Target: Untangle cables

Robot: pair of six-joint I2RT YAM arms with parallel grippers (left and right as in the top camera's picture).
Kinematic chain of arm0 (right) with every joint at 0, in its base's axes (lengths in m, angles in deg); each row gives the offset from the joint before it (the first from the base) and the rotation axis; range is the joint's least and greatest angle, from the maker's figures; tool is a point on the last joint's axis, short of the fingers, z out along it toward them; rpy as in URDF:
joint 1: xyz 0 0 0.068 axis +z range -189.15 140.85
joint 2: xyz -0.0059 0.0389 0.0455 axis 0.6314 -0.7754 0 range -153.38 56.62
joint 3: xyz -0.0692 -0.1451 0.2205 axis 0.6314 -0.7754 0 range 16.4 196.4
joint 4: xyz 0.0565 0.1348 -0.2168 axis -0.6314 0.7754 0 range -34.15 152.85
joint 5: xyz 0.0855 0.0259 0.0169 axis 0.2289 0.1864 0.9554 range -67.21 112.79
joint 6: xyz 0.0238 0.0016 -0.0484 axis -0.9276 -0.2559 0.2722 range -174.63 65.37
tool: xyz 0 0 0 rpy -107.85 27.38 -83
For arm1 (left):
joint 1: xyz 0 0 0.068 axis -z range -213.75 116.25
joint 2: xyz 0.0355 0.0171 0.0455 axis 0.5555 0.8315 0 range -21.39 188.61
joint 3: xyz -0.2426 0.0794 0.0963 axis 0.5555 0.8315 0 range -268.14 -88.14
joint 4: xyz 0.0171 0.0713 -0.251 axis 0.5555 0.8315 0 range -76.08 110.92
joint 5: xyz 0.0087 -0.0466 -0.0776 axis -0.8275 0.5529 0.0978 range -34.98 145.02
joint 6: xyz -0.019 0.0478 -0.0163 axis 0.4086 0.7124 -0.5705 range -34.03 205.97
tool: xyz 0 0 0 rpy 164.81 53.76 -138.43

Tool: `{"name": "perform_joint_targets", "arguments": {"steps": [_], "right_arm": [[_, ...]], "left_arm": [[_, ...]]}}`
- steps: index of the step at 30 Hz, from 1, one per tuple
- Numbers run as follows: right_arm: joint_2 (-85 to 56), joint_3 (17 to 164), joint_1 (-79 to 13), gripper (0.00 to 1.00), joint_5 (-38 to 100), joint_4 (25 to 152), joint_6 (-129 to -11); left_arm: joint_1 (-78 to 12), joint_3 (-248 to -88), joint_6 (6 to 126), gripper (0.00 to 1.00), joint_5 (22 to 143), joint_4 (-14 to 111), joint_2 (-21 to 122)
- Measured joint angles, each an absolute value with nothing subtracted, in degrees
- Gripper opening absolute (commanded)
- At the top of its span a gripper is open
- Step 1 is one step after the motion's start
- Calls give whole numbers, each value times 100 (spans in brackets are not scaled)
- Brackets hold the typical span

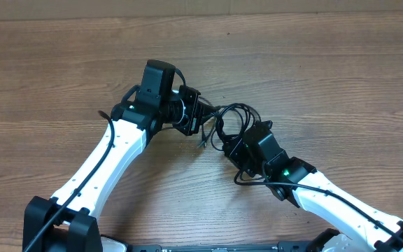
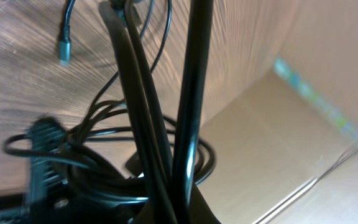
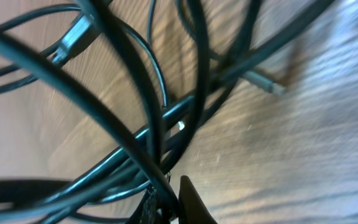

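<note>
A tangle of thin black cables is held up above the wooden table between my two arms. My left gripper is at the tangle's left edge, shut on several black strands that rise up through its view. A silver plug hangs at that view's top left. My right gripper is at the tangle's lower right, shut on black strands that cross in front of it. A plug end lies on the wood beyond, and another connector shows at the top left of the right wrist view.
The wooden table stretches all round the tangle. A cardboard wall shows in the left wrist view. A loose cable end rests below the left gripper.
</note>
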State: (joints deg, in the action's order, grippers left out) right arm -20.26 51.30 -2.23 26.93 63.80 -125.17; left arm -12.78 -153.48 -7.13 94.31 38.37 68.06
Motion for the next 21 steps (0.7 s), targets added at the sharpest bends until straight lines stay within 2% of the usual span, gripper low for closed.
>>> {"name": "perform_joint_targets", "arguments": {"steps": [5,9,15,21], "right_arm": [[-2026,5130,-260,4,2199,6435,-12390],[-2026,5125,-524,4,2042,6338,-12021],[-2026,5117,-883,4,2540,5466,-11280],[-2026,5117,-988,5,3499,4684,-10779]], "left_arm": [[-1278,-15379,861,4,9728,4348,6806],[-1278,-15407,1962,7,9479,5096,6806],[-1275,-15414,2552,8,8323,5994,6795],[-1278,-15414,2795,4,7717,5979,6795]]}}
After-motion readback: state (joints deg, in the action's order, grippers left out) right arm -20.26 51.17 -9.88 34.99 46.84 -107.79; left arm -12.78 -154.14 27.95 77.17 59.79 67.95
